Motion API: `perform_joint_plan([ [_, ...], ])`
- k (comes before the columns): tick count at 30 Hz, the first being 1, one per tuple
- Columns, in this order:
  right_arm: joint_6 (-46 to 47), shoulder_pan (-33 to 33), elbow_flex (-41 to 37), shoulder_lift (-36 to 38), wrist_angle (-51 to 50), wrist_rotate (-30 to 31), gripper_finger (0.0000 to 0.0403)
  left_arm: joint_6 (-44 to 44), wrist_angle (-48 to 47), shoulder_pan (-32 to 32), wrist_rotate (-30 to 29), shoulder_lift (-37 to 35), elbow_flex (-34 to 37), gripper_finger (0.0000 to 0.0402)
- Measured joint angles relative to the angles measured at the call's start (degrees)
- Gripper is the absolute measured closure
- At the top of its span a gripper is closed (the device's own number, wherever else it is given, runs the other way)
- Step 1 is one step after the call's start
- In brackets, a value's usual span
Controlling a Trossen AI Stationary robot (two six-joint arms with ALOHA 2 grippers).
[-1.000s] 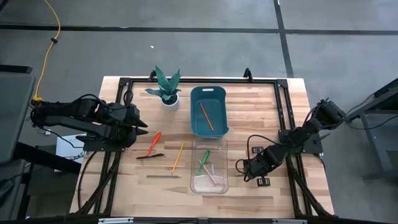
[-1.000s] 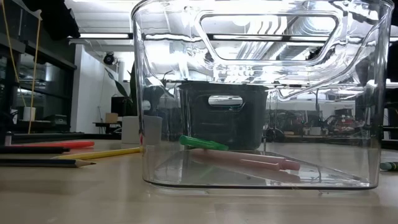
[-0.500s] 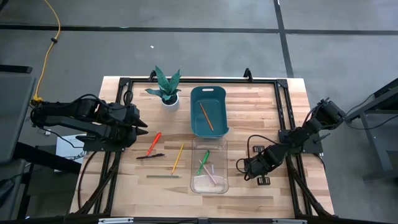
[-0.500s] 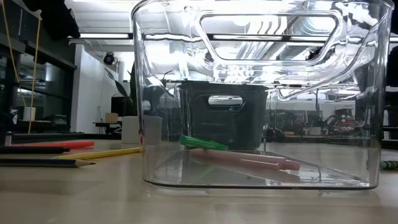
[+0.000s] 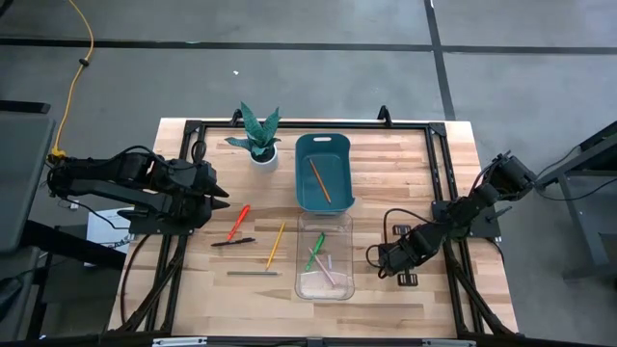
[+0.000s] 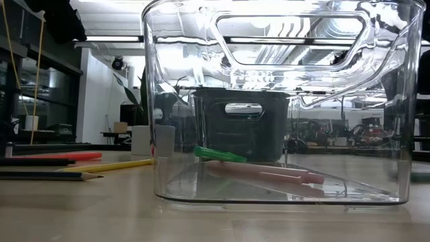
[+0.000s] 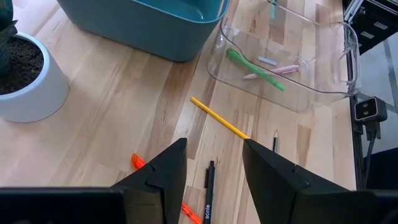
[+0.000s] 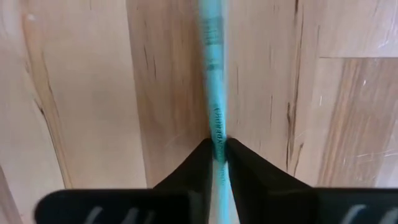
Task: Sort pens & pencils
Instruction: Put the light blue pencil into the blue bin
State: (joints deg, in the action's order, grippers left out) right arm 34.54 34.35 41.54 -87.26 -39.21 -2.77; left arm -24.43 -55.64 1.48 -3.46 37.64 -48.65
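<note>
The right gripper (image 5: 376,258) is lowered onto the counter (image 5: 405,173) just beside the clear bin (image 5: 325,280), on the side away from the loose sticks. In the right wrist view its fingers (image 8: 196,163) are seen clenched on a thin teal pen (image 8: 213,93), which lies flat on the wood and runs straight out from between the fingertips.

The left gripper (image 7: 211,162) is held above the counter on the opposite side of the clear bin, near the potted plant (image 5: 256,135). Its fingers (image 7: 161,171) are spread apart and nothing is held between them.

Inside the clear bin a green pen (image 5: 315,249) and a pink pen (image 5: 326,273) are laid, the green one resting partly across the pink one in the low view. Directly behind the clear bin, touching or almost touching it, a teal bin (image 5: 323,145) is placed, and one orange pencil (image 5: 320,180) is seen lying diagonally in it.

On the bare counter beside the clear bin, toward the left gripper, four sticks are left. A yellow pencil (image 5: 277,242) is the nearest to the bin. A grey-brown pencil (image 5: 253,274) is laid below it near the counter's front edge. A black pen (image 5: 232,242) and a red pen (image 5: 238,221) are found farther from the bin, the red one angled toward the potted plant, the two close together at their lower ends.
</note>
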Motion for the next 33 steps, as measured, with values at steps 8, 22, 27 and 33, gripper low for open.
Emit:
perform_joint_plan([
  [8,0.17,0.0,0.0,0.0,0.03,-0.06,0.0397,0.0,0.0,0.0,0.0,0.01,0.0,0.0257],
  [22,0.63,-1.23,-0.02,-0.04,0.21,-0.78,0.0396,0.02,0.0,-0.02,0.0,-0.01,-0.01,0.0256],
  [27,0.63,-2.13,-0.02,-0.04,0.4,-0.99,0.0399,0.02,0.02,0.0,0.0,-0.01,0.0,0.0256],
  [33,1.53,-2.34,0.32,-0.13,0.24,-1.15,0.0398,0.17,0.0,-0.01,0.0,0.01,-0.01,0.0256],
])
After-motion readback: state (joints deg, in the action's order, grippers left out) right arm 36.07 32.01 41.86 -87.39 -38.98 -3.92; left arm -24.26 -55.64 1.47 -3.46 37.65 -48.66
